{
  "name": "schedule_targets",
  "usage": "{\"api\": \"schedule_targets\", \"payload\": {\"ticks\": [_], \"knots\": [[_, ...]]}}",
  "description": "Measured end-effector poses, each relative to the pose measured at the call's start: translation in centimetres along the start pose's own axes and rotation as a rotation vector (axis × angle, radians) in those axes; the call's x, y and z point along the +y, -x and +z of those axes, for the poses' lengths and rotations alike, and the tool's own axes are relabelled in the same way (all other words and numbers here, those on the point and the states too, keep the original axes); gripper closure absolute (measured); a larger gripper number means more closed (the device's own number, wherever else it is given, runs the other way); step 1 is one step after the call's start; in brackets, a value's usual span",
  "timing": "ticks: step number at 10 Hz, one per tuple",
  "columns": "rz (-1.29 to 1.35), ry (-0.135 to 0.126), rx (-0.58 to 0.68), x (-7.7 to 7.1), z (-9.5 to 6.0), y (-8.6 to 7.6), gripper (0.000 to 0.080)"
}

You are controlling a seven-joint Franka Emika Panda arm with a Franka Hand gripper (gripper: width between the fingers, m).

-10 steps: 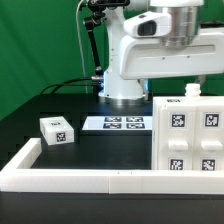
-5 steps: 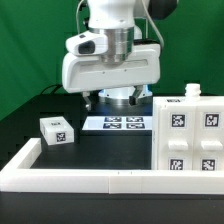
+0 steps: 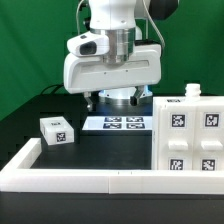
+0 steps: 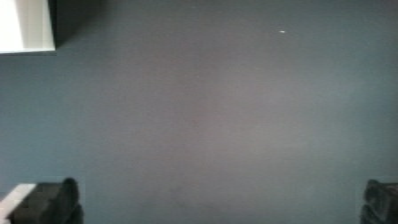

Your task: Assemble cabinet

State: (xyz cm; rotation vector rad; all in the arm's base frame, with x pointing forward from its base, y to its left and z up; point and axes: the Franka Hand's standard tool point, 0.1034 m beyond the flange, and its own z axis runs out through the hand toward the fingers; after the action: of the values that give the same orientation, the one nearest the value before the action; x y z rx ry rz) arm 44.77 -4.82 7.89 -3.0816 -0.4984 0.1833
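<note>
The white cabinet body (image 3: pixel 190 135) stands at the exterior view's right, with several black-and-white tags on its front. One small white drawer block (image 3: pixel 57 129) with a tag lies apart on the black table at the exterior view's left. My gripper (image 3: pixel 120 98) hangs above the back middle of the table, in front of the marker board (image 3: pixel 116 124), away from both parts. Its jaws are wide apart and empty. In the wrist view my gripper (image 4: pixel 217 205) shows only dark fingertips (image 4: pixel 54 202) at the picture's edges, with bare dark table between them.
Long white border rails (image 3: pixel 90 178) run along the table's front and left side. The robot base stands behind the marker board, before a green backdrop. A white part's corner (image 4: pixel 25 25) shows in the wrist view; I cannot tell which part it is.
From one second ago, the arm swung from over the cabinet body to the back middle and came lower. Over the last half second it has stayed still. Jaws stay open.
</note>
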Motion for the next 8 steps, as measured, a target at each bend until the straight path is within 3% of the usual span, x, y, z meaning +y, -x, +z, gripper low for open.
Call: {"api": "schedule_targets", "payload": {"ticks": [1, 2, 3, 4, 7, 8], "knots": [[-0.05, 0.0, -0.002, 0.4, 0.3, 0.6, 0.0003], [-0.091, -0.003, -0.01, 1.8, 1.2, 2.7, 0.0003], [-0.134, -0.001, -0.013, 4.1, 2.0, 5.0, 0.0003], [-0.164, -0.005, -0.018, 5.7, 2.3, 6.4, 0.0003], [-0.204, 0.017, -0.007, 10.0, 3.8, 9.4, 0.0003], [-0.196, 0.019, -0.006, 10.6, 3.8, 9.7, 0.0003]]}}
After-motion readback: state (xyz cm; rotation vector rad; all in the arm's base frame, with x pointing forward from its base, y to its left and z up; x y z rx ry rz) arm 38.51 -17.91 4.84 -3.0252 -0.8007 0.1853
